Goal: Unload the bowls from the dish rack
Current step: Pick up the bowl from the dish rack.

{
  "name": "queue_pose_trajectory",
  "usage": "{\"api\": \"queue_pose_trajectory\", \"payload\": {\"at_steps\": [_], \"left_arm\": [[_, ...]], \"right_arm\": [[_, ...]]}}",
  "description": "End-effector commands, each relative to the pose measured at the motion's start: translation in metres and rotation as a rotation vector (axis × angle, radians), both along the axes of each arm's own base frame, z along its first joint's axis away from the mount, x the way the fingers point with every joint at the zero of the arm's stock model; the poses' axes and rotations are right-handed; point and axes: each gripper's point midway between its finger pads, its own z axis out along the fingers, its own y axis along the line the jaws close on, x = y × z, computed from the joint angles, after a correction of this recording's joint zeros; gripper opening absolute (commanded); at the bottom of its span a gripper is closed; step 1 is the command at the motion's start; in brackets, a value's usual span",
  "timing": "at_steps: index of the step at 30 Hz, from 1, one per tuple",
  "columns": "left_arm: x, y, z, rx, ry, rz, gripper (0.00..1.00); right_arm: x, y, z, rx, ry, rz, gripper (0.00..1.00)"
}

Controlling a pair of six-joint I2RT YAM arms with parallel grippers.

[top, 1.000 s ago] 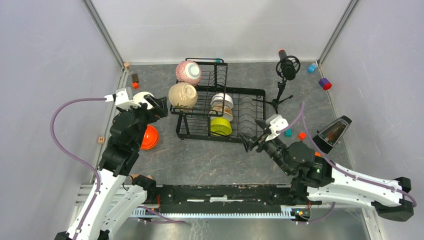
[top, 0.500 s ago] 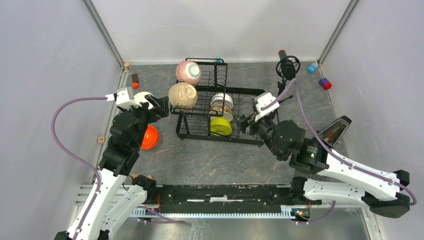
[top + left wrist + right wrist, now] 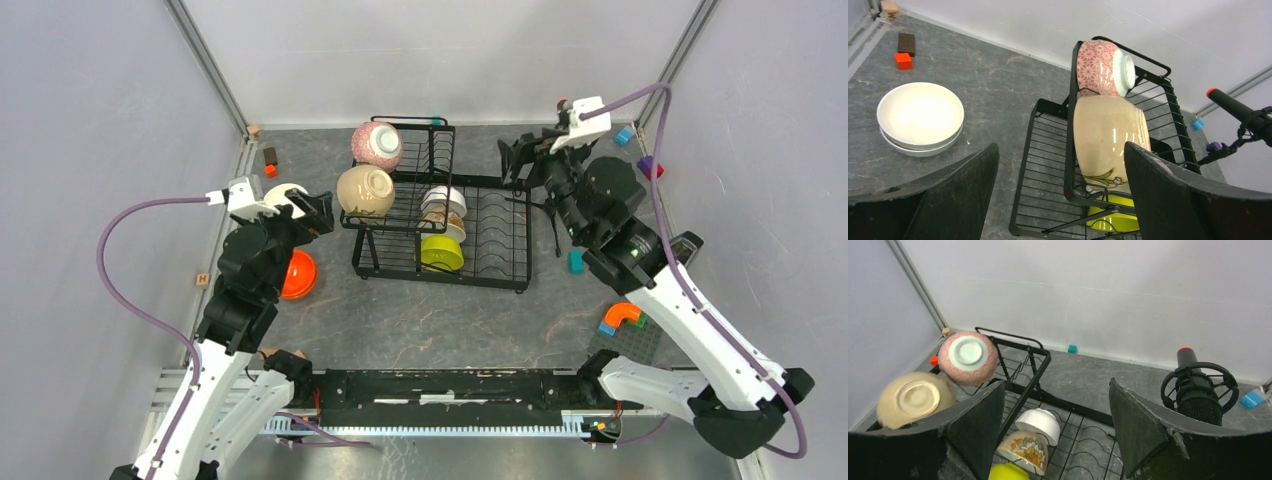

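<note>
The black wire dish rack (image 3: 527, 232) stands mid-table. On its raised shelf lie a pink-speckled bowl (image 3: 377, 144) and a beige bowl (image 3: 365, 190). In the lower tray stand a white bowl (image 3: 444, 199), a patterned bowl (image 3: 446, 222) and a lime green bowl (image 3: 441, 252). An orange bowl (image 3: 300, 274) and stacked white bowls (image 3: 920, 117) rest on the table left of the rack. My left gripper (image 3: 1060, 147) is open, just left of the beige bowl (image 3: 1108, 135), holding nothing. My right gripper (image 3: 1056, 384) is open above the rack's far right corner, empty, pointing about level toward the back wall.
A microphone (image 3: 1198, 387) on a tripod stands under my right arm. Coloured blocks lie at the right: blue (image 3: 624, 135), purple (image 3: 648, 165), teal (image 3: 576, 262), orange (image 3: 622, 313). Brown and red blocks (image 3: 270, 160) sit far left. Walls close in on three sides.
My right arm has swung from the rack's near right side up and back to its far right corner, staying open. The left arm and the bowls have not moved.
</note>
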Motion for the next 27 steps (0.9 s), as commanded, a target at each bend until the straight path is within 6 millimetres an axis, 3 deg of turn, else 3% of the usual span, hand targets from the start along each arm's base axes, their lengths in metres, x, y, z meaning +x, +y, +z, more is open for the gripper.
{"api": "queue_pose_trajectory", "payload": {"at_steps": [1, 4, 6, 12, 15, 24, 27], "left_arm": [[0.000, -0.012, 0.006, 0.015, -0.038, -0.072, 1.00], [0.000, -0.021, 0.007, 0.007, -0.046, -0.117, 1.00], [-0.001, -0.024, 0.009, 0.007, -0.049, -0.134, 1.00], [-0.006, -0.026, 0.016, 0.011, -0.087, -0.161, 1.00], [-0.007, -0.029, 0.017, 0.018, -0.094, -0.179, 1.00], [-0.003, -0.044, 0.012, 0.030, -0.105, -0.253, 1.00], [0.000, -0.044, 0.008, 0.034, -0.089, -0.247, 1.00]], "right_arm": [[0.019, -0.008, 0.013, 0.164, -0.018, 0.062, 0.81], [0.021, -0.030, 0.000, 0.292, -0.104, 0.005, 0.82], [0.016, -0.033, -0.005, 0.331, -0.157, 0.031, 0.82], [0.021, 0.010, -0.004, 0.224, -0.076, 0.236, 0.82], [0.002, 0.035, -0.006, 0.215, -0.133, 0.416, 0.82], [0.010, 0.058, -0.053, 0.235, 0.023, 0.459, 0.76], [0.007, 0.077, -0.063, 0.189, 0.058, 0.481, 0.75]]}}
